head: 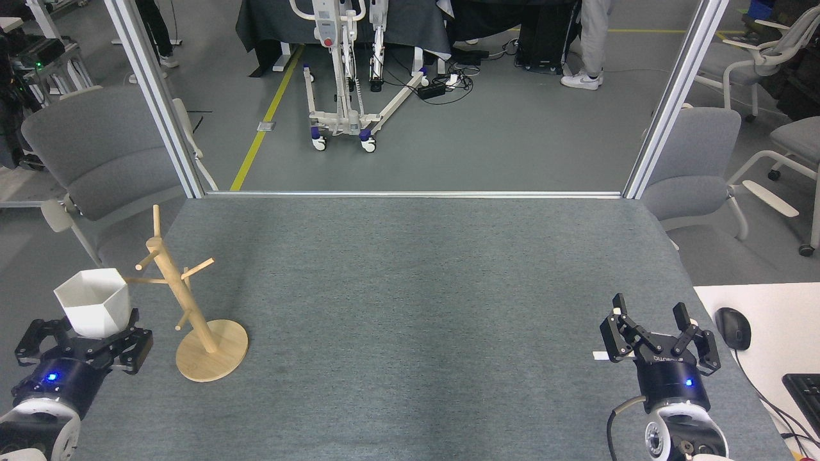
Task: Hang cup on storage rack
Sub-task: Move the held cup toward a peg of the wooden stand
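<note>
A grey carpeted table [423, 307] is framed by two slanting aluminium posts [157, 96]. Beyond it, a grey floor [512, 134] is crossed by a yellow line [266, 118]. Grey chairs [102, 160] are set at both sides, and a white wheeled stand [343, 83] is seen behind
</note>
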You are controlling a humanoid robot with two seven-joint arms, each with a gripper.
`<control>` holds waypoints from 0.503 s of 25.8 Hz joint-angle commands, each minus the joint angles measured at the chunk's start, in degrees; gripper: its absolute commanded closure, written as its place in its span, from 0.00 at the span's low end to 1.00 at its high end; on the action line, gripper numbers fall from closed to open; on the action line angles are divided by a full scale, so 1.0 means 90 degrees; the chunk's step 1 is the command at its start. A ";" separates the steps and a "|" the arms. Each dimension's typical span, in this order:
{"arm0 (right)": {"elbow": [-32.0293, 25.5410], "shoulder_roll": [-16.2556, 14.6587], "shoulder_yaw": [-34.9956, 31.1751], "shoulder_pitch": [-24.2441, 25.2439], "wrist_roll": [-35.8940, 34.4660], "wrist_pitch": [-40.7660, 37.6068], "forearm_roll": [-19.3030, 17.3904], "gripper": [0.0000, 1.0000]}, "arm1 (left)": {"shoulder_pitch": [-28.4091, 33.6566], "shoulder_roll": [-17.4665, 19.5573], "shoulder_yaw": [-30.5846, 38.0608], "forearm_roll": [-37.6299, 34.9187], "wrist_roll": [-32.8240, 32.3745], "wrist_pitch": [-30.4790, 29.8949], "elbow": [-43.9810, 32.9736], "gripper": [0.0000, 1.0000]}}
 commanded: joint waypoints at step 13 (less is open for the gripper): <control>0.0006 -0.0018 0.0000 -0.0006 0.0008 0.0000 -0.0010 0.01 | 0.0301 0.0015 -0.0291 -0.0076 -0.0543 -0.0116 -0.0356 1.00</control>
